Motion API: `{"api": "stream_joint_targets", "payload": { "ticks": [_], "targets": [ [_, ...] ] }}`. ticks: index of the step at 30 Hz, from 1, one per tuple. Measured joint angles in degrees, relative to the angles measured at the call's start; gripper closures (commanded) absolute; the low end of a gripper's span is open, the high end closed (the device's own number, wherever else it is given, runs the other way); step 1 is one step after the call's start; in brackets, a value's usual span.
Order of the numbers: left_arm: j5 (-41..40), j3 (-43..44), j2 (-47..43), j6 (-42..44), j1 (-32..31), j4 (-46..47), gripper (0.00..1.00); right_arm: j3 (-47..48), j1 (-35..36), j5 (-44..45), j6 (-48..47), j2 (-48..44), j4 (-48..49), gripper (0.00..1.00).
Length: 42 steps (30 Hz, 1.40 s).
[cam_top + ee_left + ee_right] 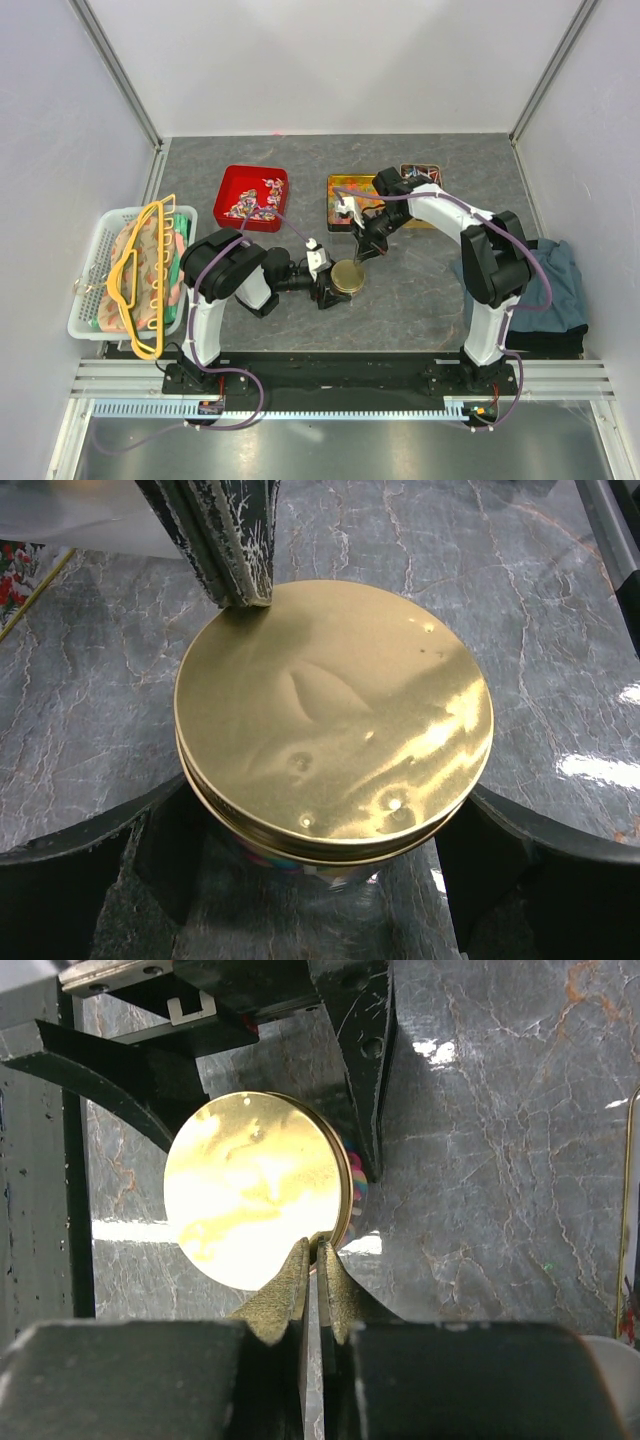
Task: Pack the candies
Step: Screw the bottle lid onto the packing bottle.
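A glass jar with a gold lid [349, 276] stands on the table between the arms. Colourful candies [358, 1186] show through its wall below the lid [330, 710]. My left gripper [320, 880] reaches in from the left with its jaws wide, one finger against each side of the jar under the lid. My right gripper [312, 1250] comes from above and behind, its tips pinched on the lid's far rim. Seen from the left wrist, the right fingers [240, 570] are pressed together at the lid's edge. More candies [255, 200] lie in a red tray [232, 180].
An open gold tin [345, 190] and its lid [422, 174] sit behind the jar, beside the right arm. A white basket [88, 305] with hangers and cloth stands at the left. A blue cloth [562, 285] lies at the right edge.
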Motion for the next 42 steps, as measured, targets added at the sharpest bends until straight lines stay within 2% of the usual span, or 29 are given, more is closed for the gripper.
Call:
{"api": "stream_joint_targets", "payload": {
  "ticks": [10, 15, 21, 25, 28, 29, 31, 32, 35, 42],
  "targets": [
    [0.8, -0.1, 0.0, 0.6, 0.0, 0.0, 0.14, -3.7, -0.3, 0.1, -0.6, -2.8, 0.6, 0.93],
    [-0.4, -0.1, 0.0, 0.6, 0.2, 0.0, 0.14, -6.3, 0.1, 0.4, -0.6, -3.8, -4.7, 0.93],
    [-3.8, 0.5, 0.0, 0.4, 1.0, -0.4, 0.14, -9.7, 5.1, 0.4, -0.6, -1.1, -8.9, 0.93],
    [-4.4, 0.6, 0.0, 0.4, 1.0, -0.4, 0.14, -9.0, 4.3, 0.7, -0.6, -1.1, -9.9, 0.93],
    [-4.5, 0.6, 0.0, 0.4, 1.0, -0.4, 0.07, -6.4, 2.6, 1.3, -0.6, -1.4, -11.2, 0.87],
    [-4.5, 0.6, 0.0, 0.4, 1.0, -0.4, 0.01, -5.2, 2.1, 1.4, -0.6, -1.6, -11.3, 0.82],
    [-4.6, 0.7, 0.0, 0.4, 1.0, -0.4, 0.0, -3.0, 1.2, 1.4, -0.6, -2.6, -11.3, 0.77],
    [-4.6, 0.7, 0.0, 0.3, 1.0, -0.4, 0.0, -2.1, 0.8, 1.4, -0.6, -3.1, -11.3, 0.7],
    [-4.5, 0.6, 0.0, 0.4, 1.0, -0.4, 0.0, 0.2, 0.3, 1.4, -0.5, -4.4, -11.6, 0.6],
    [-3.0, -2.7, -2.5, 0.7, 1.1, -0.8, 0.0, 3.0, -0.5, 1.4, -0.5, -4.8, -12.0, 0.52]
  ]
}}
